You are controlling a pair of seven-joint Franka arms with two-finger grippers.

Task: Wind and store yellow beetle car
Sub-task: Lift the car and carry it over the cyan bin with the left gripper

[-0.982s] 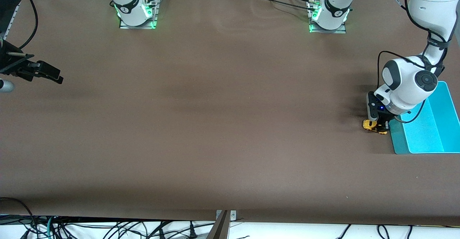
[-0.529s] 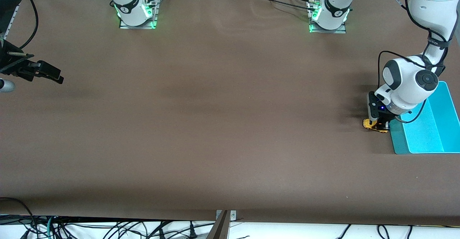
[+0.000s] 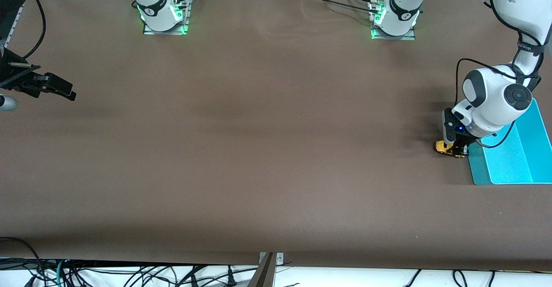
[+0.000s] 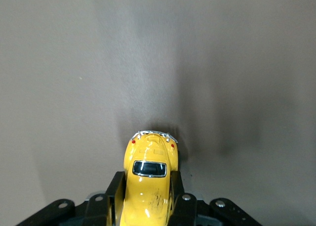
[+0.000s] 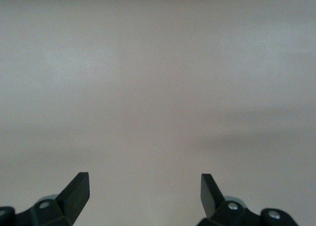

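The yellow beetle car (image 3: 443, 147) is at the table surface at the left arm's end, just beside the turquoise bin (image 3: 476, 172). My left gripper (image 3: 455, 148) reaches down onto it and is shut on the yellow beetle car. In the left wrist view the car (image 4: 148, 159) sticks out from between the black fingers (image 4: 114, 196), which press on both of its sides, the left gripper (image 4: 147, 186) holding its roof end. My right gripper (image 3: 64, 92) waits at the right arm's end, open. The right wrist view shows only bare table between the right gripper's (image 5: 145, 186) fingers.
The turquoise bin is a shallow open tray with nothing visible in it, partly covered by the left arm's wrist. The two arm bases (image 3: 161, 15) stand along the table edge farthest from the front camera. Brown table surface (image 3: 267, 140) stretches between the grippers.
The left gripper's fingers have closed onto the yellow beetle car. Hand and car have barely moved. The right arm has not moved.
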